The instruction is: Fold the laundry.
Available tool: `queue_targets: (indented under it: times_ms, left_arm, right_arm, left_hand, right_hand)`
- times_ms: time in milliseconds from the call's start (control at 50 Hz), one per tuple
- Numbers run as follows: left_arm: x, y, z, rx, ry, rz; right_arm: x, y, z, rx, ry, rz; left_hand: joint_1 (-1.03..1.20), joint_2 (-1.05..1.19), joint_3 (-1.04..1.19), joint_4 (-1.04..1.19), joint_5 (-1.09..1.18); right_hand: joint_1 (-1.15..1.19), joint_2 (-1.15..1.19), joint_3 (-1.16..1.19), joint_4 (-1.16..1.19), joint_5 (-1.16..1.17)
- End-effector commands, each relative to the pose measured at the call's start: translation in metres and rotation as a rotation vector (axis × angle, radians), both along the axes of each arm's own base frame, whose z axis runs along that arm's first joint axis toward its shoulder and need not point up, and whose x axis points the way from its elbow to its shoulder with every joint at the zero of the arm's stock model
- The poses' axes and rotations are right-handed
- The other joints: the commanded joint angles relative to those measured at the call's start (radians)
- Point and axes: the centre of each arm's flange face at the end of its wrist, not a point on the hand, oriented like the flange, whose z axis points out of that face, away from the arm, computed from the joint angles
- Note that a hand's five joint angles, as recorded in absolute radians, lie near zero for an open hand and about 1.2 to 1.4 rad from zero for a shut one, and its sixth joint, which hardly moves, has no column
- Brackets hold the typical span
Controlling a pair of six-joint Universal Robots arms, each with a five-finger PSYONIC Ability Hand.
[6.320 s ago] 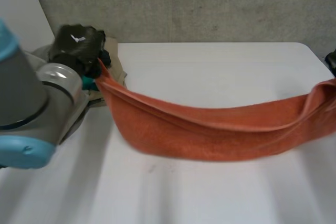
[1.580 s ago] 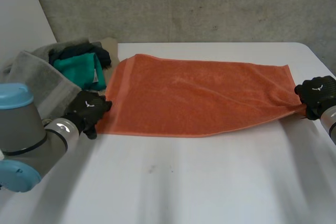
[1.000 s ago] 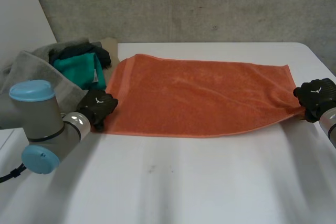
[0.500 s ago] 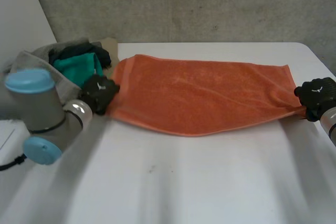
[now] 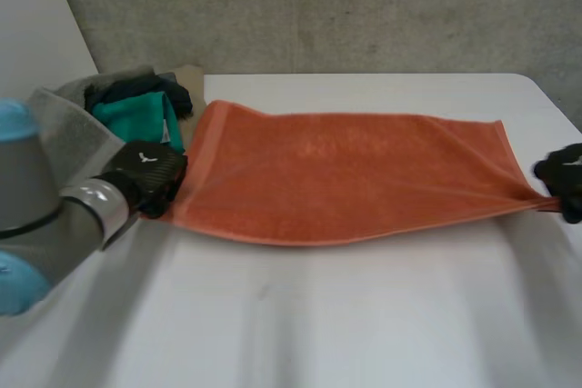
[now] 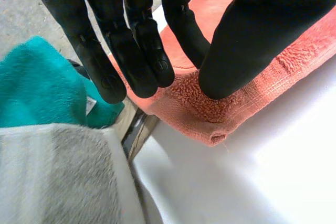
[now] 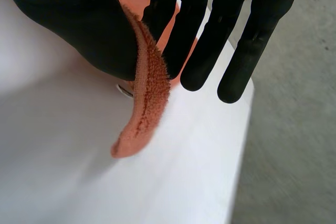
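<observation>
Since half a second ago, the orange towel point(image 5: 346, 174) has been drawn tighter, and the right hand point(image 5: 566, 181) has been carried further toward the right edge of the surface point(image 5: 318, 315).

In the head view, the towel is stretched across the far half of the surface, held at its near corners; the left hand point(image 5: 145, 174) is seen just beside the laundry pile point(image 5: 136, 115) at the left edge.

In the left wrist view, a towel corner is pinched between thumb and fingers, with the teal cloth point(image 6: 37, 87) and grey towel point(image 6: 52, 177) close by. These could be dragged along if the hand is swung wide.

In the right wrist view, only a thin strip of hem is clamped between thumb and one finger. Further tension could pull it free, and the fold would be spoiled.
</observation>
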Motion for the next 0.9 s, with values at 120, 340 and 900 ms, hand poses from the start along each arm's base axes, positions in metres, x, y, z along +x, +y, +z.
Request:
queue_targets:
  times_ms: [120, 340, 900]
  left_arm:
    - [0.025, 0.106, 0.045, 0.27, -0.085, -0.009]
    - [0.0, 0.062, 0.006, 0.218, -0.106, -0.039]
    - [-0.088, -0.074, -0.025, -0.328, 0.009, 0.1]
  right_arm:
    - [-0.039, 0.063, 0.047, 0.271, 0.281, 0.03]
    - [-0.044, 0.027, 0.009, 0.264, 0.253, 0.076]
    - [0.013, -0.118, -0.048, -0.257, 0.261, 0.079]
  left_hand:
    - [0.232, 0.202, 0.207, 0.199, 0.27]
    - [0.232, 0.202, 0.207, 0.199, 0.27]
    - [0.232, 0.202, 0.207, 0.199, 0.27]
  right_hand:
    - [0.28, 0.21, 0.202, 0.196, 0.2]
    - [0.28, 0.21, 0.202, 0.196, 0.2]
    - [0.209, 0.138, 0.13, 0.124, 0.128]
